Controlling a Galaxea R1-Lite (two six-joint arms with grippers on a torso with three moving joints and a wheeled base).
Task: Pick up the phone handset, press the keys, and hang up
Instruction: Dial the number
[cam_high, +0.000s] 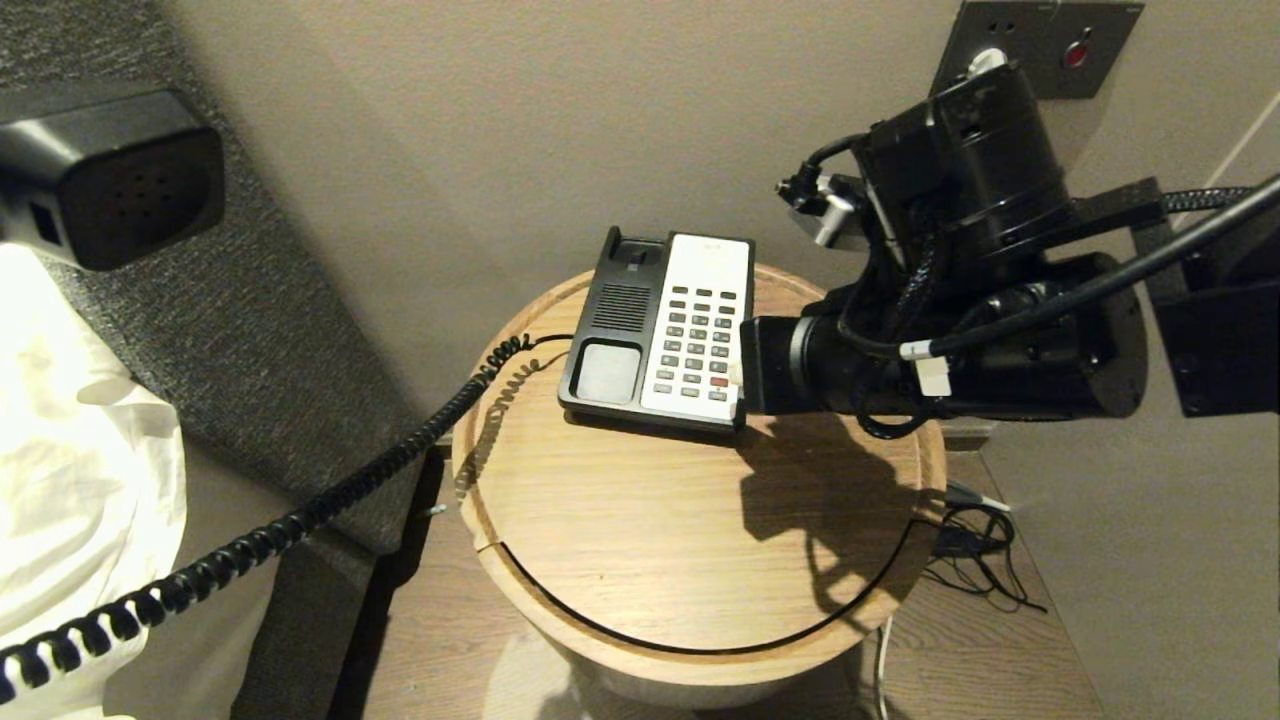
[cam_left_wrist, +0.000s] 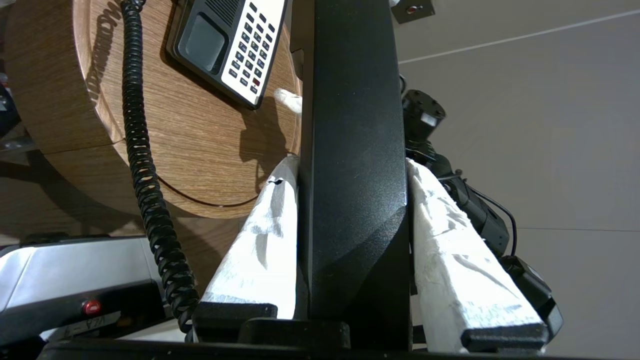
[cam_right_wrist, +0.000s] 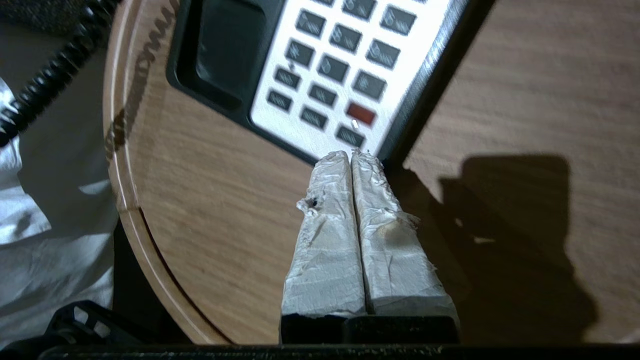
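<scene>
The right gripper (cam_right_wrist: 351, 156), its two tape-wrapped fingers (cam_right_wrist: 327, 235) pressed flat together with nothing between them, hangs at the near right corner of the phone base (cam_high: 660, 330), its tips just beside the lowest row of keys (cam_right_wrist: 350, 135) and the red key (cam_right_wrist: 360, 113); whether the tips touch the keypad cannot be told. Behind it, the right arm (cam_high: 960, 350) reaches in level from the right across the far half of the round wooden table (cam_high: 650, 520), a black cable looped over its wrist, and throws a dark shadow on the tabletop.

On the left, the left gripper (cam_left_wrist: 350, 165) pinches the phone handset (cam_left_wrist: 352, 150) across its long black body, one white-wrapped finger (cam_left_wrist: 260, 240) on each flank. In the head view the handset (cam_high: 130, 180) is lifted well clear of the table at the upper left, its perforated end facing the camera. A black coiled cord (cam_high: 300, 520) runs from it, sagging past the table's left edge and up to the base.

The base sits at the far side of the table, its cradle empty, speaker grille on the left and white keypad on the right. White bedding (cam_high: 70, 450) lies at the left, and a wall plate (cam_high: 1040, 40) with a red button sits behind the arm.
</scene>
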